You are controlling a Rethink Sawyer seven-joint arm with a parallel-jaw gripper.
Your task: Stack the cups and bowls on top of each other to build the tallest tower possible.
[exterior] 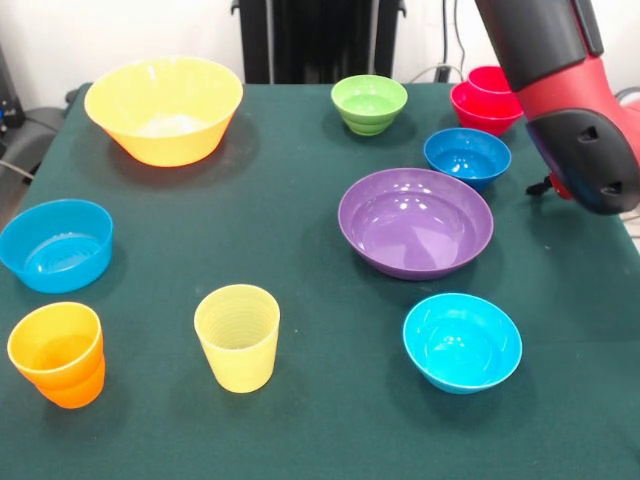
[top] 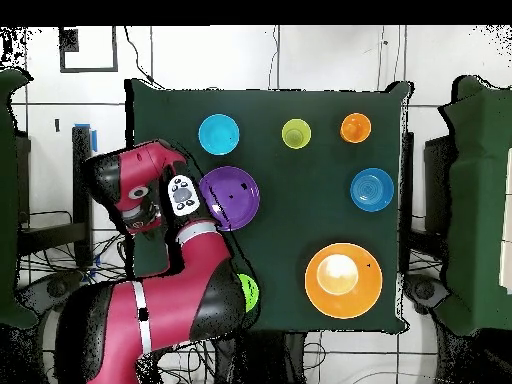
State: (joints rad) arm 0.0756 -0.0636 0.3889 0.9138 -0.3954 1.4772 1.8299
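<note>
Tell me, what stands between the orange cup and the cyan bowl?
The pale yellow cup stands between the orange cup and cyan bowl; the front view shows it.

A dark green cloth is seen over the worktop [exterior: 300, 240]. The large bowl [exterior: 164, 108] is coloured yellow-orange, paler inside. The small bowl [exterior: 369, 103] is lime green, with ridged bands on its wall. A red cup [exterior: 491, 80] is seen in a red bowl [exterior: 482, 110]. The dark blue bowl [exterior: 467, 156] and the glossy purple bowl [exterior: 415, 222] are marked by white highlights. The cyan bowl [exterior: 462, 342] and the light blue bowl [exterior: 56, 244] are plain. The orange cup [exterior: 58, 353] is banded; the pale yellow cup [exterior: 238, 336] is finely ribbed. The arm [exterior: 565, 90] is coloured red and black.
</note>
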